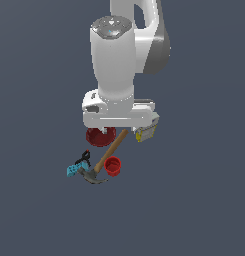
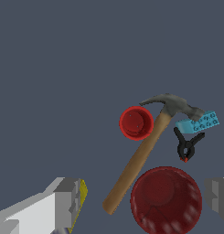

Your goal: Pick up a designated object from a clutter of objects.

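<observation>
The black clamp (image 2: pixel 187 145) lies flat with its arms splayed, between the cyan block (image 2: pixel 202 122) and the dark red fluted bowl (image 2: pixel 166 199). In the exterior view the clamp (image 1: pixel 85 157) sits just above the cyan block (image 1: pixel 74 170). My gripper (image 2: pixel 141 201) is open and empty, high above the clutter, with its fingers (image 2: pixel 63 201) wide apart over the bowl. In the exterior view the hand (image 1: pixel 119 112) hangs above the bowl (image 1: pixel 100 136). The clamp is off to one side of the gripper, apart from it.
The wood-handled hammer (image 2: pixel 145 155) lies across the clutter with its head touching the cyan block. The small red cup (image 2: pixel 136 122) stands beside the handle. The yellow-white box (image 1: pixel 146 132) sits under the hand's edge, at the exterior view's right.
</observation>
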You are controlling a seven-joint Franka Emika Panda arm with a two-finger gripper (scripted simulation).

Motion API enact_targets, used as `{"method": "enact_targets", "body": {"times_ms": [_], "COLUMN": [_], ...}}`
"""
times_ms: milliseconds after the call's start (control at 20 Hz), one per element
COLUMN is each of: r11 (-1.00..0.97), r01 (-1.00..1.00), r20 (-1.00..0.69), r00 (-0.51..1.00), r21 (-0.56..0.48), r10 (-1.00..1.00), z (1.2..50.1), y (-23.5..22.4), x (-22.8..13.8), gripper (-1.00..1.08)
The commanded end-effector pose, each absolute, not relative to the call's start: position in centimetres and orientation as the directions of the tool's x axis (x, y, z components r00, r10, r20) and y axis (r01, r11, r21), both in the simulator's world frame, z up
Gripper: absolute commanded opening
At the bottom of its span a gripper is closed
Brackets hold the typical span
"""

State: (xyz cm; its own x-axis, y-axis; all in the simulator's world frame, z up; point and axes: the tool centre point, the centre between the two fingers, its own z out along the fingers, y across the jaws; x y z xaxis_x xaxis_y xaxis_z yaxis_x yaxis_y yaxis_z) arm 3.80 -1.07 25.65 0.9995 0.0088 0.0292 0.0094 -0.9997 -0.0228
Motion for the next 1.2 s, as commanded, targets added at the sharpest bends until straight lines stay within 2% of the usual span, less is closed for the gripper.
{"method": "enact_targets", "body": {"times_ms": [0, 600, 850, 1150], "r11": [-1.0, -0.989, -0.984, -0.982], "r01": [-0.017, -0.148, -0.176, -0.188], "r20": [0.025, 0.006, 0.002, 0.0], "r00": [1.0, 0.989, 0.984, 0.982], "r21": [-0.026, -0.013, -0.004, 0.0], "r10": [-0.018, -0.148, -0.176, -0.188], "z": [23.1, 10.3, 7.5, 6.4], "y": [-3.2, -14.6, -17.1, -18.1], "x": [4.2, 3.3, 2.4, 1.9], "gripper": [1.0, 1.0, 1.0, 1.0]}}
